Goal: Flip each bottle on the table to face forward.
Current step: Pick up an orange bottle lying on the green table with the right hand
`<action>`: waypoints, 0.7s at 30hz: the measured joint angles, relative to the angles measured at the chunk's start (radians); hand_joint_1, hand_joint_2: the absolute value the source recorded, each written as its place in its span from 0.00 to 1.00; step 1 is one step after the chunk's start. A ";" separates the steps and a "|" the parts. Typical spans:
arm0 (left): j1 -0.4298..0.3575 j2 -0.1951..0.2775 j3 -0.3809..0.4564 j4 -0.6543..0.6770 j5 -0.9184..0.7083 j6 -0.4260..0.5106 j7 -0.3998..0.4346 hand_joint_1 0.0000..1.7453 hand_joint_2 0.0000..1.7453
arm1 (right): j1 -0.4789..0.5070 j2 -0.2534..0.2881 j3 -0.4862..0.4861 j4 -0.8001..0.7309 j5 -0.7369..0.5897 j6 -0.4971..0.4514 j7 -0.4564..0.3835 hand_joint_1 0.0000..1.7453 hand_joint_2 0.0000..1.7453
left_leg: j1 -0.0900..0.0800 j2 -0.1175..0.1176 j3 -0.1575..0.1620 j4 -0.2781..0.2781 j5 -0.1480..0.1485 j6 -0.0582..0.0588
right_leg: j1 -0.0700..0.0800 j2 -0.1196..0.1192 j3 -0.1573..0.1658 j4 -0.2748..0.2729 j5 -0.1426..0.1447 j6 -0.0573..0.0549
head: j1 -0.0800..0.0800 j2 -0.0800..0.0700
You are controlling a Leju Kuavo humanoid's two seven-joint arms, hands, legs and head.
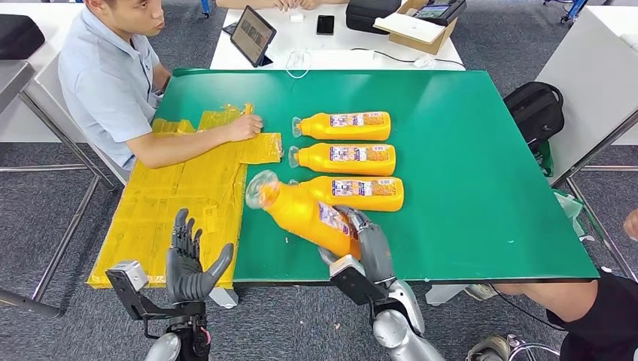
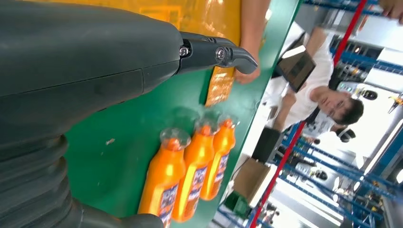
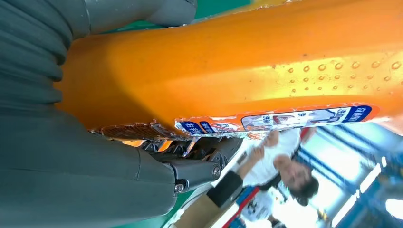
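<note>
Head view, lower centre: right hand (image 1: 366, 244) grasps a 4th orange bottle (image 1: 305, 213) round its base end, fingers wrapped over the bottle's side. Bottle is raised off the green table (image 1: 481, 173) and tilted, clear cap end pointing up-left in the frame, base down-right inside the hand. Its label faces partly toward the hand, torn edge visible in the right wrist view, where the bottle body (image 3: 247, 66) fills the upper part of the frame w/ the hand's fingers (image 3: 190, 173) pressed just under the label.

3 more orange bottles lie flat on the table in a column just above the held one, caps to frame left, labels up: far bottle (image 1: 342, 125), mid bottle (image 1: 344, 159), near bottle (image 1: 353, 192). Held bottle's neck overlaps the near bottle's cap end in the picture; touching or not, can't tell.

Left hand (image 1: 188, 263) at lower left, raised, palm forward, fingers spread, holding nothing, at the table's front edge over the yellow sheet (image 1: 177, 207).

A person in a light blue shirt (image 1: 105, 75) sits at upper left, one hand (image 1: 245, 126) resting on the yellow sheet.
</note>
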 joint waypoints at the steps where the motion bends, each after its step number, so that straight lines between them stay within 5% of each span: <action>1: 0.000 0.000 -0.003 0.001 0.004 -0.007 0.001 0.00 1.00 | 0.003 0.003 -0.003 -0.010 -0.004 -0.003 -0.002 0.95 1.00 | 0.000 0.000 0.000 0.000 0.000 0.000 | 0.000 0.000 0.000 0.000 0.000 0.000 | 0.000 0.000; 8: 0.017 0.029 -0.076 -0.004 -0.061 -0.183 -0.050 0.00 1.00 | 0.015 0.035 -0.012 -0.041 -0.068 0.012 -0.047 0.99 1.00 | 0.000 0.000 -0.002 0.000 0.000 0.000 | 0.000 0.000 -0.002 0.000 0.000 0.000 | 0.000 0.000; 21: -0.012 0.059 -0.183 -0.009 -0.184 -0.232 -0.053 0.00 1.00 | -0.107 0.152 0.133 0.135 -0.008 0.035 -0.041 1.00 1.00 | 0.001 0.000 -0.002 0.000 0.000 0.000 | 0.000 0.000 -0.002 0.000 0.000 0.000 | 0.000 0.000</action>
